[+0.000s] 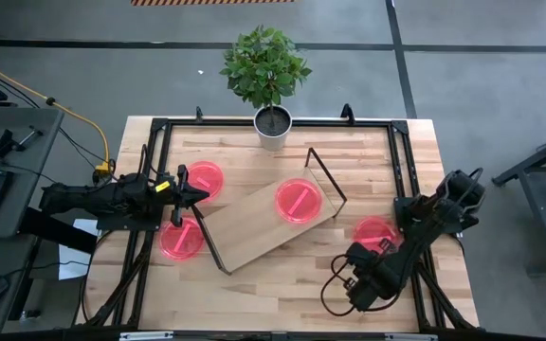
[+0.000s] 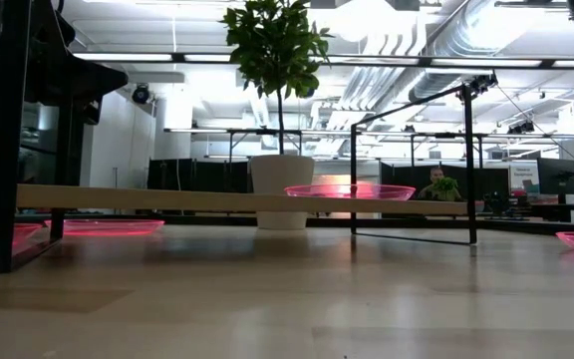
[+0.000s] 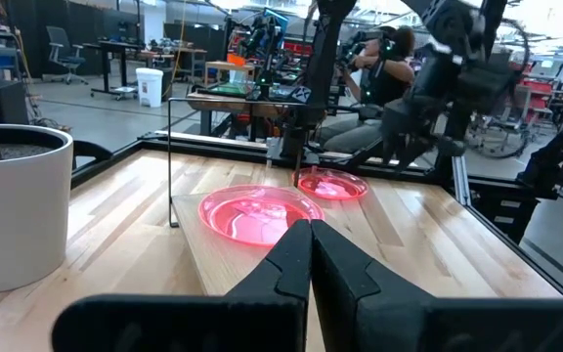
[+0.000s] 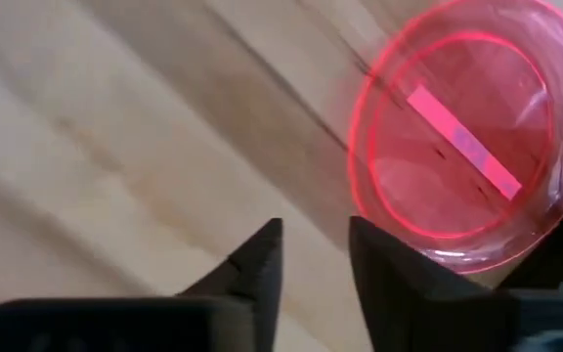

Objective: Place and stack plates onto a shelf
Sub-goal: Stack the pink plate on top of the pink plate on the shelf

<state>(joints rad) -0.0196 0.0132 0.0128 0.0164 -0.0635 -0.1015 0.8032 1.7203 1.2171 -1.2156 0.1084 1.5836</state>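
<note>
One pink plate point(image 1: 299, 201) lies flat on the light-wood shelf point(image 1: 254, 232), which stands askew mid-table on black wire legs. Three more plates rest on the tabletop: two near the left point(image 1: 203, 178) point(image 1: 181, 238) and one near the right point(image 1: 375, 230). My left gripper point(image 1: 202, 197) hovers shut between the two left plates at the shelf's left end, with its fingers point(image 3: 309, 259) pointing along the shelf toward the plate on it point(image 3: 257, 210). My right gripper point(image 4: 316, 249) is slightly open and points down at the tabletop just beside the right plate point(image 4: 457, 137).
A white pot with a leafy plant point(image 1: 272, 128) stands at the table's far edge, behind the shelf. A black frame point(image 1: 159, 128) runs around the tabletop. The low view shows the shelf's wire leg point(image 2: 412, 150) and the plate on it point(image 2: 350, 190). A person sits in the room beyond.
</note>
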